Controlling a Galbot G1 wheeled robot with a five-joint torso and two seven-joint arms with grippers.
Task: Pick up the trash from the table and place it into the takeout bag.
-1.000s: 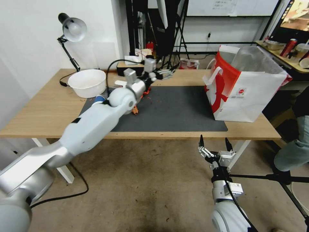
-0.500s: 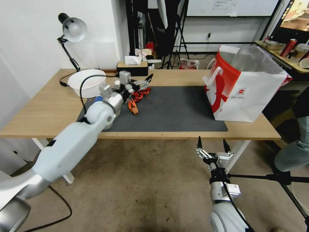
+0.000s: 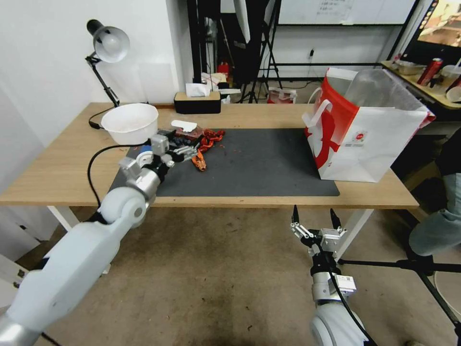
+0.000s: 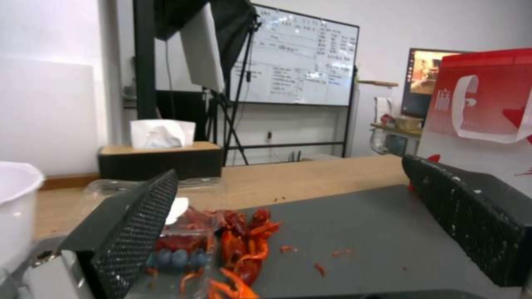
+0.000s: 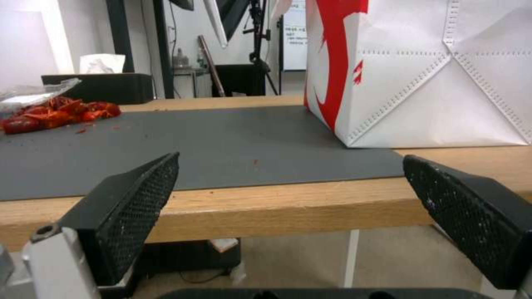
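The trash is a heap of red crayfish shells (image 3: 205,140) beside a clear plastic wrapper (image 3: 184,126) at the back left of the dark mat (image 3: 269,163) on the table (image 3: 62,163). My left gripper (image 3: 188,153) hangs well above the mat, just left of the shells, open and holding nothing. In the left wrist view the shells (image 4: 244,245) and the wrapper (image 4: 188,199) lie between and ahead of its spread fingers (image 4: 133,232). The takeout bag (image 3: 370,139) stands open at the mat's right end. My right gripper (image 3: 312,214) waits open in front of the table's front edge.
A white bowl (image 3: 129,122) sits at the mat's back left corner, close to my left arm. Behind it are a desk lamp (image 3: 108,45) and a tissue box (image 3: 197,102). Small red crumbs (image 3: 230,150) dot the mat. A tripod leg (image 3: 408,263) runs along the floor at the right.
My left arm has drawn back from the far side of the table toward the front left, and its gripper has come partway down beside the shells. The right gripper has sunk slightly.
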